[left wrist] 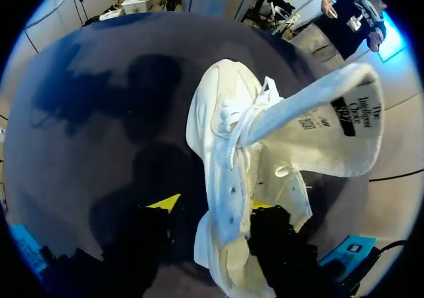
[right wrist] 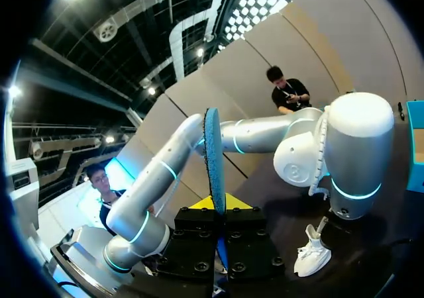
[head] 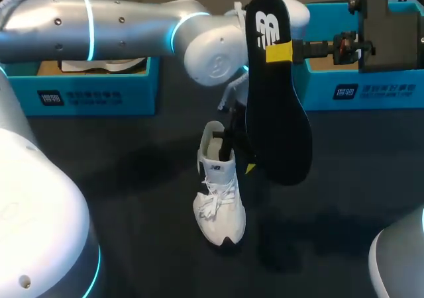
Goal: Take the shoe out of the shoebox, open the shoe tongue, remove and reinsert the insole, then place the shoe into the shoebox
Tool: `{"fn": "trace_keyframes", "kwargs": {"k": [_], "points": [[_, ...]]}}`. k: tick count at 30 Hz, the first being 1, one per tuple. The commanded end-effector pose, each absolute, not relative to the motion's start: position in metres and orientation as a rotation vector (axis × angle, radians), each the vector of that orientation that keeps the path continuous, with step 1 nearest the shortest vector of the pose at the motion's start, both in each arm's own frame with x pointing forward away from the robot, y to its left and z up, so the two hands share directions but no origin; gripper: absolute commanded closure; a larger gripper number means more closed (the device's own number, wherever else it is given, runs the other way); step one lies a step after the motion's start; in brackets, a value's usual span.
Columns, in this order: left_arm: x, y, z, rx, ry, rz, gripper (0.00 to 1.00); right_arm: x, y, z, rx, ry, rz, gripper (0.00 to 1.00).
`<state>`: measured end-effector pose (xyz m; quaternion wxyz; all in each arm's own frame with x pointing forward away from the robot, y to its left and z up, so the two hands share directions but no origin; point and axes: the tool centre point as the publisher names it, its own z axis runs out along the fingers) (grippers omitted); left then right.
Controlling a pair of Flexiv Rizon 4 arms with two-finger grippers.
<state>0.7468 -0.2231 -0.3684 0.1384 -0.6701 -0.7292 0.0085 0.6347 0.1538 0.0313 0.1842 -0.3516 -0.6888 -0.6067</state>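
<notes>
**Insole aloft, white sneaker resting on the table**

The right gripper (head: 283, 51) is clenched on a black insole (head: 278, 112). It holds the insole up in the air by one edge near the narrow end, and the length of the insole hangs down below the fingers. In the right wrist view the insole stands edge-on between the two yellow tips, showing a blue face. A blue shoebox (head: 371, 89) sits just behind this gripper on the dark table (head: 132, 192).

Below and beside the hanging insole, the left gripper (left wrist: 213, 204) points down at a white sneaker (head: 218, 192) that rests on its sole on the table. One finger (left wrist: 278, 245) reaches into the shoe's opening. The other finger (left wrist: 156, 235) stands outside the side wall with a dark gap between them, so this gripper is spread and not clamped. The heel lies under the gripper and the toe points away from it. The tongue (left wrist: 324, 126) is pulled out and folded off to one side, ahead of the inner finger, with its printed label showing. The white laces (head: 213, 202) lie loose over the forefoot.

A second blue shoebox (head: 86, 96) stands well apart from the left gripper, beyond the left arm's forearm, with something white inside it.
</notes>
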Motion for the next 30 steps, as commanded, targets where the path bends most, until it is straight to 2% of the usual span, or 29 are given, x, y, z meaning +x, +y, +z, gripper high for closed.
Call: {"fn": "trace_keyframes", "kwargs": {"k": [1, 21, 30], "points": [[0.748, -0.21, -0.345, -1.968, -2.158, 0.084, 0.0, 0.636, 0.157, 0.03, -0.994, -1.941, -1.71, 1.0], [0.775, -0.219, -0.25, -2.064, -2.365, 0.426, 0.0, 0.636, 0.157, 0.03, -0.994, -1.941, -1.71, 1.0], [0.778, -0.203, -0.205, -2.122, -2.416, 0.638, 0.0, 0.657, 0.133, 0.03, -1.084, -1.884, -1.687, 1.0]]}}
